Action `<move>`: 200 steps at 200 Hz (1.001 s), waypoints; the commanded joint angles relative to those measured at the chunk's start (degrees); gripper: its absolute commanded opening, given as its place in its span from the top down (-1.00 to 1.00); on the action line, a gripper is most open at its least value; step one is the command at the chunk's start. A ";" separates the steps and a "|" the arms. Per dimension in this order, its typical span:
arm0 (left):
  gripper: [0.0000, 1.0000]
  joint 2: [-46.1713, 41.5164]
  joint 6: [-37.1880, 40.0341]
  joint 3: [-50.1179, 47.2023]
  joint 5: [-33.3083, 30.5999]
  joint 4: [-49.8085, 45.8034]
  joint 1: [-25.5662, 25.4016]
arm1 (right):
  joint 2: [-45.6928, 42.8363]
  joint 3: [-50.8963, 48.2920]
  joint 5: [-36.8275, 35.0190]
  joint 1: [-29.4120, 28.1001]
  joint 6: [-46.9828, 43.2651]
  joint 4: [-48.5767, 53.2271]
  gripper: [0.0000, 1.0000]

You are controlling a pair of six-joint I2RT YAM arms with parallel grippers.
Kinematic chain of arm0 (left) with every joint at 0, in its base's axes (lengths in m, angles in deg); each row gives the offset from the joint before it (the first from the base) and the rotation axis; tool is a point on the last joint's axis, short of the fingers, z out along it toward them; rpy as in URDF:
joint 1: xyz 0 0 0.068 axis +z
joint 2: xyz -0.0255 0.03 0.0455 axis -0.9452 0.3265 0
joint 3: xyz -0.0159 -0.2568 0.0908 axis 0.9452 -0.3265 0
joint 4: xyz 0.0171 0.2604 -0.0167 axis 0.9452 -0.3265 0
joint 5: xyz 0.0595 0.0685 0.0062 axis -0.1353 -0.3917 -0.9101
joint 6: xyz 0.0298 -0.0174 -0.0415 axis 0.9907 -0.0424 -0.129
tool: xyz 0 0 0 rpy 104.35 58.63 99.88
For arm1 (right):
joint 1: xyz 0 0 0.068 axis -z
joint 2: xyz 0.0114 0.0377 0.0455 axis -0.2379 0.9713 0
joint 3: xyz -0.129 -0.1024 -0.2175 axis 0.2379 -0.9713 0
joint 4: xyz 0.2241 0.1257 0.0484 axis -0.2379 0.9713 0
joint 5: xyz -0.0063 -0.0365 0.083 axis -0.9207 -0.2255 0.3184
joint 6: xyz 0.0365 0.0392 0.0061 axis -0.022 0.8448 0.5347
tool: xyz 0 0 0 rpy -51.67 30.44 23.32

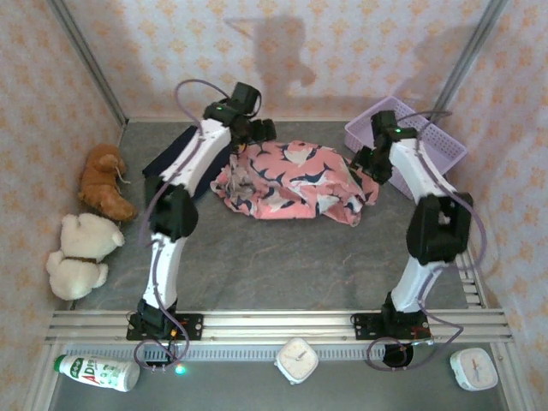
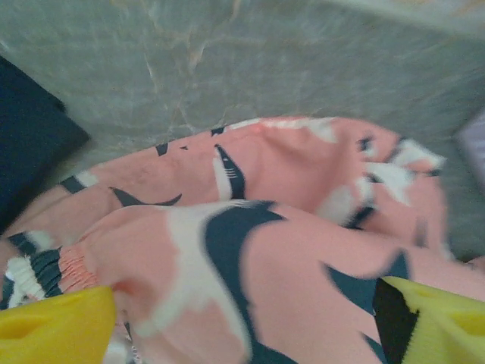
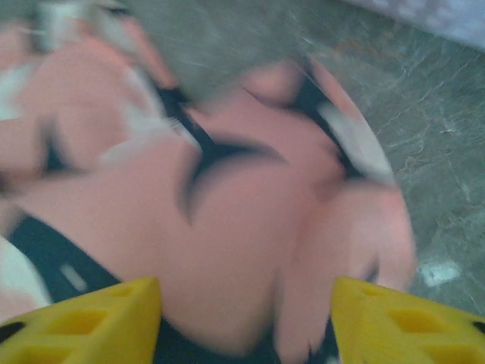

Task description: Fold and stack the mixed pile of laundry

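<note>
At the back of the grey desk [image 1: 282, 265], the pink shark-print garment [image 1: 295, 180] lies crumpled between both arms. The navy garment [image 1: 171, 158] sits to its left, partly hidden under the left arm. In blurred wrist views, the left pincer [image 2: 246, 322] and right pincer [image 3: 242, 315] stand spread over the pink cloth. The label on a bottle [image 1: 98, 372] is too small to read. Bare desk lies open in front.
</note>
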 commanded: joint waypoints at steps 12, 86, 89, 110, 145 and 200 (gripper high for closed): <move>-0.83 -2.45 2.20 -3.23 -0.37 -9.36 -2.74 | -0.90 -1.32 -2.35 0.16 2.99 -0.77 -0.42; -0.63 -33.09 -11.82 -54.23 2.49 21.48 -3.64 | -14.61 -14.71 -7.91 0.16 0.32 -1.45 -0.46; -0.62 -33.47 -12.40 -54.92 2.17 22.08 -3.89 | -14.59 -14.91 -8.05 0.16 0.26 -1.46 -0.46; -0.68 -35.17 -16.40 -56.44 -2.55 22.16 -5.62 | -14.74 -15.80 -8.20 0.16 0.42 -1.74 -0.46; 0.29 -36.31 -25.47 -61.71 -4.96 27.94 -7.89 | -14.74 -17.46 -7.94 0.16 1.67 -3.61 -0.43; 0.25 -26.70 -32.18 -56.73 -5.54 31.79 -8.37 | -14.81 -18.08 -7.35 0.12 2.23 -4.51 -0.40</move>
